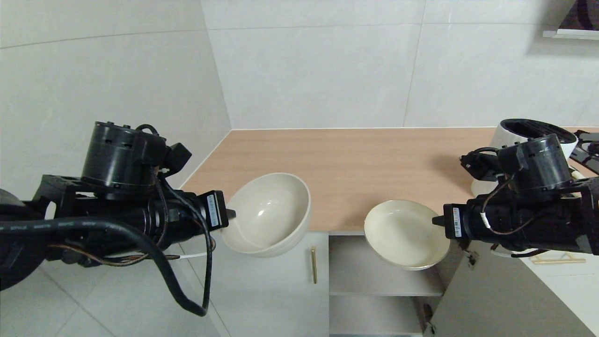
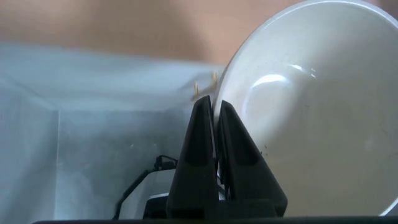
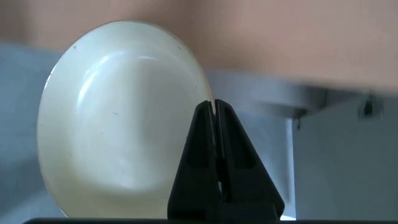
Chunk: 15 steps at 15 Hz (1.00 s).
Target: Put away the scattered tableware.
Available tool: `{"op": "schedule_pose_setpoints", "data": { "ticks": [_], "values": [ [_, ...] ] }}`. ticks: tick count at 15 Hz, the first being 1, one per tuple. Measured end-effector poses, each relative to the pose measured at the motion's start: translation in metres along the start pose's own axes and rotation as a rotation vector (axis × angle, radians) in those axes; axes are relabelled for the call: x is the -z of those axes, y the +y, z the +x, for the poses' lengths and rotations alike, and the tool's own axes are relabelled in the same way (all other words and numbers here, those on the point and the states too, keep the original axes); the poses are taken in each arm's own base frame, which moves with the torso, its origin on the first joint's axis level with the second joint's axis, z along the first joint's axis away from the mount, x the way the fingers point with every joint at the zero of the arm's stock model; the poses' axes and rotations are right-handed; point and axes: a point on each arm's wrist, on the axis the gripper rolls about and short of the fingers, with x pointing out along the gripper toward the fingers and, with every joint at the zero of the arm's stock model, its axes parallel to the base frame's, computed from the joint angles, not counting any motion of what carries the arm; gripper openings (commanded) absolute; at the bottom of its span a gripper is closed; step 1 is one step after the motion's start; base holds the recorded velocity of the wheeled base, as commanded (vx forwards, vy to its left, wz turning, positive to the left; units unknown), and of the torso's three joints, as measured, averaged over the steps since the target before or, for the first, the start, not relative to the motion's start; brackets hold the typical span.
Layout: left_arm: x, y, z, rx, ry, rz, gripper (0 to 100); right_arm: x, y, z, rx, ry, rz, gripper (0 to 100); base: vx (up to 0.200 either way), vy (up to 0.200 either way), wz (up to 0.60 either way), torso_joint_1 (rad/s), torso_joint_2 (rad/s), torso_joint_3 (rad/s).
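Note:
My left gripper is shut on the rim of a deep cream bowl, held in the air off the front edge of the wooden counter. In the left wrist view its black fingers pinch the bowl by the rim. At the right, my right gripper is shut on the rim of a shallower cream bowl, tilted above the open cabinet. The right wrist view has the fingers clamped on that bowl.
A white pot with a dark inside stands on the counter behind the right arm. Below the counter, a shut cabinet door with a brass handle sits beside the open cabinet with its shelves. Its door stands open at the right.

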Motion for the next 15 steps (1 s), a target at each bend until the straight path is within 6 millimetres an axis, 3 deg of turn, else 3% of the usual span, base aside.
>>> {"op": "schedule_pose_setpoints", "data": {
  "ticks": [15],
  "values": [
    [-0.0001,-0.0005,-0.0005,0.004,-0.001,0.001,0,0.0028,-0.0012,0.0075,0.013,0.021,-0.001,0,0.0,0.0,0.0,0.0,0.0,0.0]
  ]
}}
